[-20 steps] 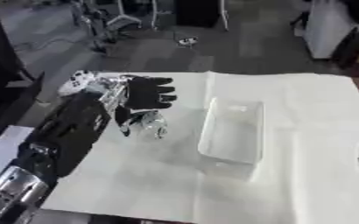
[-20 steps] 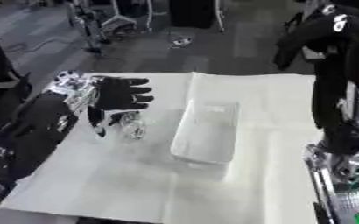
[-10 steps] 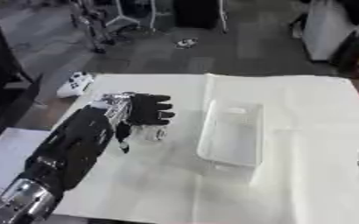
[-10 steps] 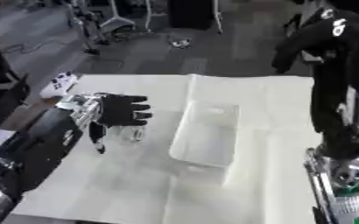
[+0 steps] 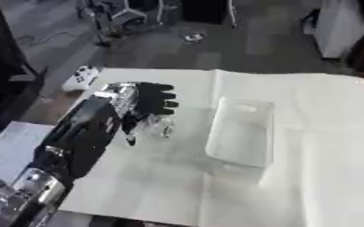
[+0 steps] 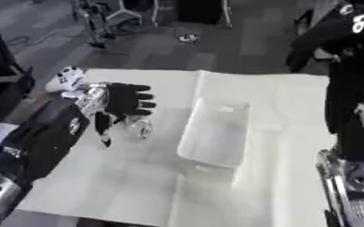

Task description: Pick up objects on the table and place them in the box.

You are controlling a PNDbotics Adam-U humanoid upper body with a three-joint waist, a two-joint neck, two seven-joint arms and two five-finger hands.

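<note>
White table, clear box, left hand over clear object

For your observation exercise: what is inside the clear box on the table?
Nothing visible lies inside the clear box. Only the white table cover shows through its walls. A small clear object sits outside, under the left hand.

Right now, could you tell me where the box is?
The box sits mid-table on the white cloth, just right of the left hand.

A small clear, glassy object just under the black left hand is too blurred to identify, partly covered by the fingers. The right hand shows dark, its fingers indistinct.
</note>
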